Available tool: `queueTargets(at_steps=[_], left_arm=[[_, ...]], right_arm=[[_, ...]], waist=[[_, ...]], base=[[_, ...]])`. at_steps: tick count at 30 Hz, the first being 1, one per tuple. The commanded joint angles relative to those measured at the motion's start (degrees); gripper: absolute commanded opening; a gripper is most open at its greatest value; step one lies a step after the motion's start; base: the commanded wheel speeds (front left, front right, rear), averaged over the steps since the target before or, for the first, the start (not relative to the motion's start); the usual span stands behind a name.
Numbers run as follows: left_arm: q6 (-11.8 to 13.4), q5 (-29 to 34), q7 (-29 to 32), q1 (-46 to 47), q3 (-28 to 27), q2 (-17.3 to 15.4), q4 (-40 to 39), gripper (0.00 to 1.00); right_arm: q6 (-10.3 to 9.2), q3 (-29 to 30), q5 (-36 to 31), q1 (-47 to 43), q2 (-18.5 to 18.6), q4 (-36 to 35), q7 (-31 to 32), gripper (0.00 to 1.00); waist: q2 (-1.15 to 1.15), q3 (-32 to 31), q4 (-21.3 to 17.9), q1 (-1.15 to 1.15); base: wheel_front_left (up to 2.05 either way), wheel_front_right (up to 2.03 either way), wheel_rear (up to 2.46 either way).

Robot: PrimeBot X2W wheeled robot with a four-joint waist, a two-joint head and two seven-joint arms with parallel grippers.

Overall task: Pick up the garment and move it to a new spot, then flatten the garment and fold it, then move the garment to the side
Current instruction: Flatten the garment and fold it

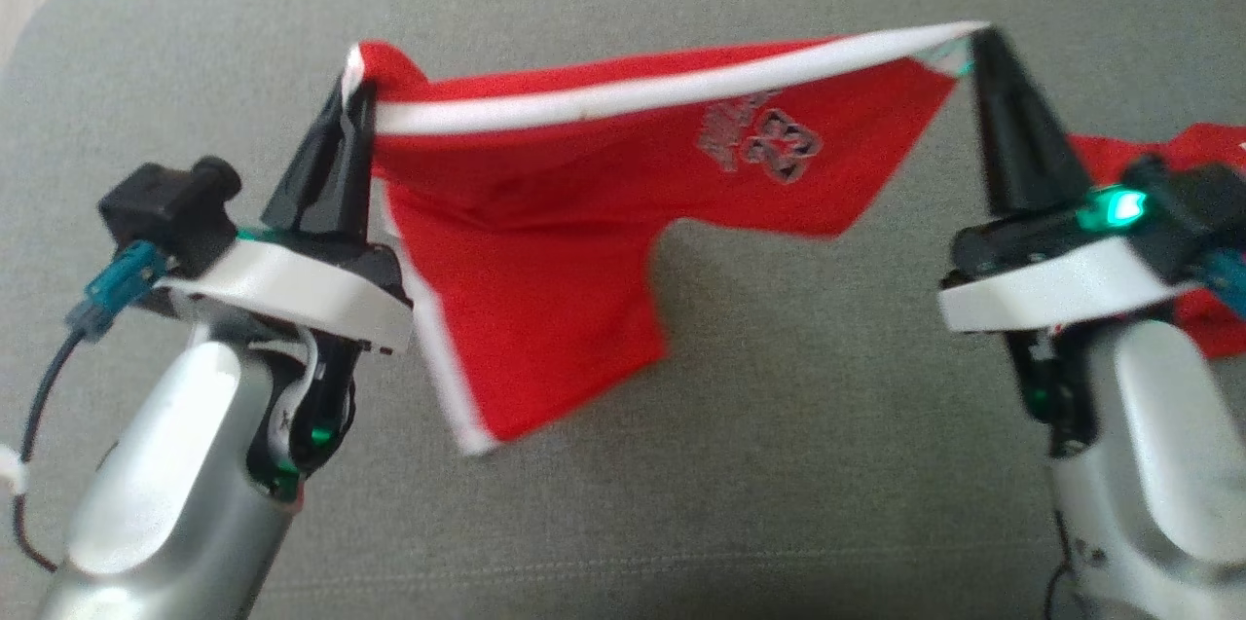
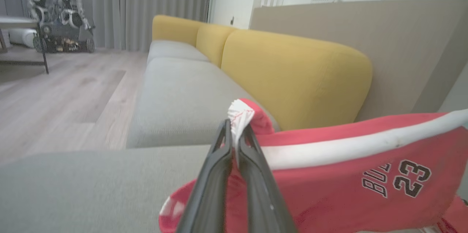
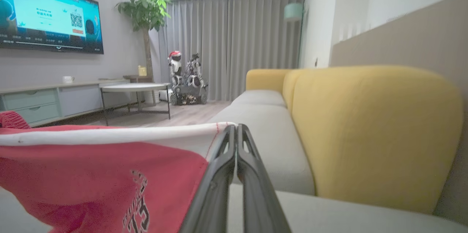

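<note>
At the left, the left gripper [image 1: 357,99] is clenching the left end of the white waistband [image 1: 604,99] of the red garment [image 1: 545,240]. The garment is hanging stretched in the air over the grey sofa seat [image 1: 779,406], with one leg drooping nearer. At the right, the right gripper [image 1: 977,41] is pinching the band's right end.

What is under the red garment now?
Under the lifted red garment is the grey sofa cushion. The patch behind the hanging cloth is covered, so anything there cannot be seen.
</note>
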State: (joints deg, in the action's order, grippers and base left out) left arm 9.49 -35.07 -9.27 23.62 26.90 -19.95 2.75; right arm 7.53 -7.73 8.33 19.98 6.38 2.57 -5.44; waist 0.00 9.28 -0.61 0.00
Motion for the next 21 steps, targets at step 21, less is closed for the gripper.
queueTargets(at_steps=[21], left_arm=[[6.88,2.66,4.09,-1.88,-4.06,-5.14,-23.03,0.00]], right_arm=[[-0.04,5.06,-3.86,-6.16,-1.21,-32.05,9.92,0.00]], waist=[[0.00,-1.88,-2.60,0.00]], base=[[0.00,0.00,0.00]])
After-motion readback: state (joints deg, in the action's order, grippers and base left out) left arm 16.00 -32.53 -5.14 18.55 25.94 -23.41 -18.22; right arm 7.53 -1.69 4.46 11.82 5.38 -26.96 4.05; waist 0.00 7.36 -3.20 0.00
